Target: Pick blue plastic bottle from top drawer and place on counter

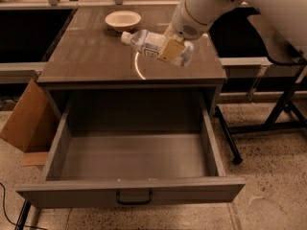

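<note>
The claw (171, 51) pinched the blue plastic bottle (146, 42) on its side over the tabletop (86, 56), near the right edge and out of the open top drawer (129, 190), and if let go there it might roll off that edge or bump the white bowl (123, 19).

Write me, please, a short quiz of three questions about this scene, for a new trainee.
1. True or false: the small clear plastic bottle with the pale blue label lies inside the wide grey open drawer.
2. Where is the two-finger gripper? A) inside the drawer. B) over the dark brown glossy counter, shut on the bottle. C) down at the floor.
3. Which object stands at the back of the counter?
Key: 1 false, the gripper holds it over the counter. 2 B. 3 the small white round bowl.
</note>
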### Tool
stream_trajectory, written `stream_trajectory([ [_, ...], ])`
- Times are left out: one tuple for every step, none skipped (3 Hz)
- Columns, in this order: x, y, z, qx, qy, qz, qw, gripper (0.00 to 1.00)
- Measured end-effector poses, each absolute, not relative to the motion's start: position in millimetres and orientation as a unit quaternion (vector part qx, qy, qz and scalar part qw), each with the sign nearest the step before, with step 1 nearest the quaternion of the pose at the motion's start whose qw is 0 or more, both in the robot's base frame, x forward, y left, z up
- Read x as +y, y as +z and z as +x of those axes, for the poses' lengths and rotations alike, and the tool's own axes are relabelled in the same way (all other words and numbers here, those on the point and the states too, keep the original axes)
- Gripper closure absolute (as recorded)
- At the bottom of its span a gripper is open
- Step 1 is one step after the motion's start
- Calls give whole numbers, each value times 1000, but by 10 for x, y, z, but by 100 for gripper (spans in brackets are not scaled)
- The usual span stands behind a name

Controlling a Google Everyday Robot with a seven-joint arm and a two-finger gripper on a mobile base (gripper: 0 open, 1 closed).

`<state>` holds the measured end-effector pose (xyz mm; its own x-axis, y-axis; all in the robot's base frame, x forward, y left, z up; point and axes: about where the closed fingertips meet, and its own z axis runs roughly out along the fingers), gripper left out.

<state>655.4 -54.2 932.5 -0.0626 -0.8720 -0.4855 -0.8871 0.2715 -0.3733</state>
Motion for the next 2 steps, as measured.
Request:
stream_trajectory([
  [-526, 9207, 6911, 742, 9, -595, 307, 100],
  [-505, 9039, 7167, 758, 15, -582, 295, 81],
])
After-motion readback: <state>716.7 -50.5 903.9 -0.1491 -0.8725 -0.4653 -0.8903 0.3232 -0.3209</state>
